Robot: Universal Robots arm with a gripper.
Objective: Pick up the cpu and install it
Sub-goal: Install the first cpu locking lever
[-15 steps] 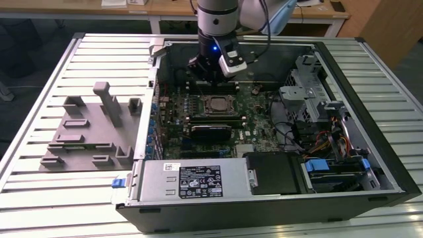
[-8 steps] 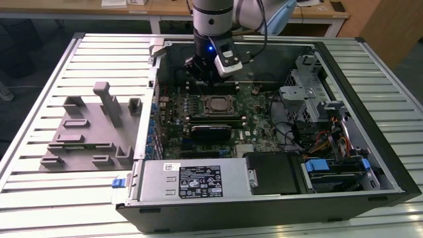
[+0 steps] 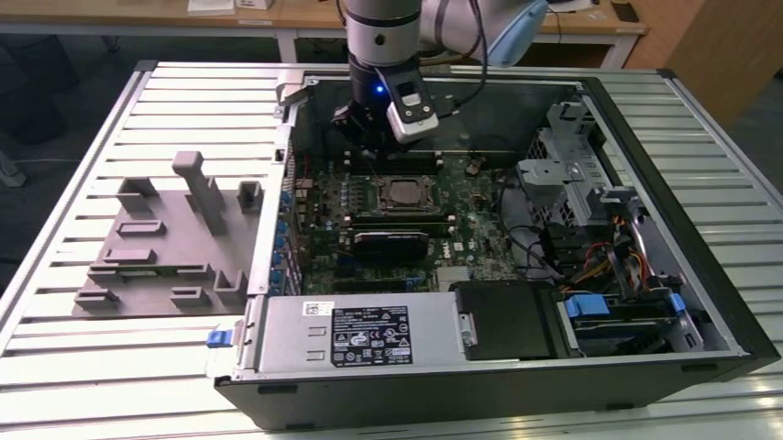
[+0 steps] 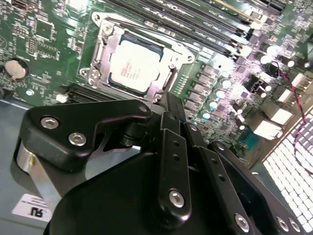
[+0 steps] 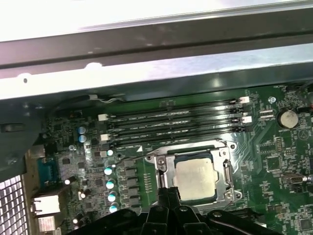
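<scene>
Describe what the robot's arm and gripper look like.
The arm is a silver-grey tube with a pale blue joint cap. Its black wrist carries a small blue light, a white camera box and a black cable. The gripper is black, built of jointed links with silver screw heads.

socket frame (image 5: 228, 171) partly hidden behind gripper (image 5: 168, 192), motherboard (image 5: 274, 147) cut off by picture edges in the first wrist view

Exterior view looks down on the case (image 3: 490, 390); both wrist views, close, share the cpu (image 4: 134, 66) (image 5: 194, 178).
</scene>
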